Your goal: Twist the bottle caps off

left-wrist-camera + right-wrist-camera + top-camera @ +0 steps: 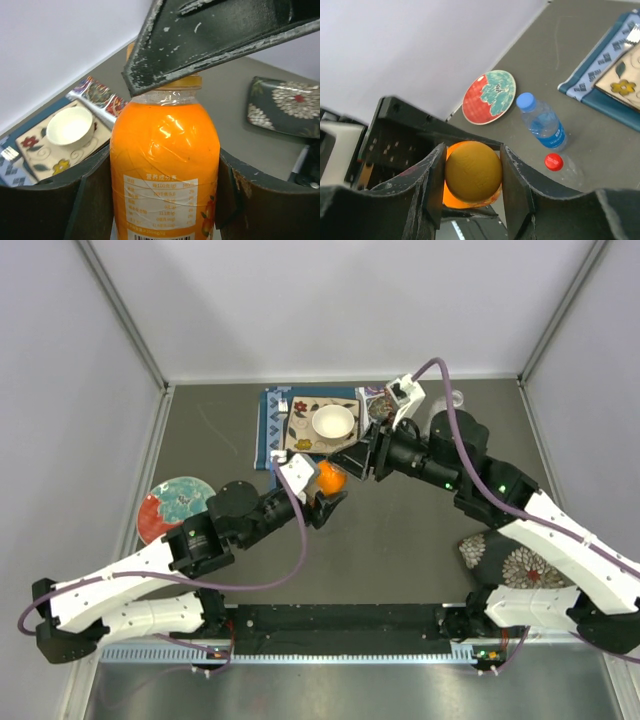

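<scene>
Left gripper point(162, 200): clamped round the orange plastic drink bottle point(165, 145) | Right gripper point(472, 175): closed in tight on its round orange plastic screw cap point(472, 167)

Left wrist view: orange cap point(187, 81) mostly hidden behind a finger point(200, 40) of the right claw point(472, 172); only its lower rim shows. Base of orange bottle point(165, 165) cut off by bottom edge, label with it. Right wrist view: bottle body hidden under the cap. Top view: clear object point(458, 398) at far worktop point(400, 560) edge, too small to identify.
</scene>
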You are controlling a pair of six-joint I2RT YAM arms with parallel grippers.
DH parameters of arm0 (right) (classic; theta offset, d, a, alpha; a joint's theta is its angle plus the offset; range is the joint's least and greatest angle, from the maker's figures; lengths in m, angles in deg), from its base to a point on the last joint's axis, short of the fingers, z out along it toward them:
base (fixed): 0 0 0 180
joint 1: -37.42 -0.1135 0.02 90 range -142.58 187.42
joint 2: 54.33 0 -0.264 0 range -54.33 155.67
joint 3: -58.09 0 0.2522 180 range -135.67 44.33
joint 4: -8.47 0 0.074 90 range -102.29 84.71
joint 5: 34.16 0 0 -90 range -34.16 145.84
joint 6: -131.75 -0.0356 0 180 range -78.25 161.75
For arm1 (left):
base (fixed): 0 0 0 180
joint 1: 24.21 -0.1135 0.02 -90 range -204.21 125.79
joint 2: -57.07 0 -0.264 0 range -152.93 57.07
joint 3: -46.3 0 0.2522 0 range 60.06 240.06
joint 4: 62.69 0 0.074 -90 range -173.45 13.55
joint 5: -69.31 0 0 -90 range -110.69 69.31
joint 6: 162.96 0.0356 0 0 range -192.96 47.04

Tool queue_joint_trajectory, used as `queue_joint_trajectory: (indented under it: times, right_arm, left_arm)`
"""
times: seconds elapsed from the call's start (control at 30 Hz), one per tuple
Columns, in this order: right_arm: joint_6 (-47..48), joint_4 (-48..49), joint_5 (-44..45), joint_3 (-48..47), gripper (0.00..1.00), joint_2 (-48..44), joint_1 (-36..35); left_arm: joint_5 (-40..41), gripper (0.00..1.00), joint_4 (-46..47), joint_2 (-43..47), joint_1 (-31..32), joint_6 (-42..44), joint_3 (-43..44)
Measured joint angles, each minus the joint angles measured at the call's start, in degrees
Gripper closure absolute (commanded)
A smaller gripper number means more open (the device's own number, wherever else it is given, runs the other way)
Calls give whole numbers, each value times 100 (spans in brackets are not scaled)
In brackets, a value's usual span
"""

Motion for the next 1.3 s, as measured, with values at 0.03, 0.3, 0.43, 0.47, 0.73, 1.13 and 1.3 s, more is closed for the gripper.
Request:
queue_joint_trajectory:
  times: [0.03,0.3,0.43,0.47,0.73,1.13,1.3]
  right_arm:
    - [142,4,-122,-2,100,-57,-13]
    - [1853,-234,-1958,-372,100,-317,-37]
    - [2601,-256,-2946,-385,100,-481,-35]
    - [2761,-254,-3198,-385,100,-509,-35]
    - [3589,-323,-4819,-352,100,-584,-7]
    - [4030,-603,-5276,-179,100,-981,295]
    - [3812,-415,-2933,-46,100,-1462,299]
  left_arm:
    - [-203,69,22,83,-9,-2,-24]
    - [-2747,67,70,389,-619,-446,85]
    - [-4531,66,225,334,-1108,-1062,164]
    - [-4990,66,337,286,-1226,-1276,166]
    - [-7191,66,949,-136,-1547,-2275,186]
    - [-8122,66,1128,-411,-1626,-2540,216]
    - [-7674,66,568,-221,-1729,-2098,227]
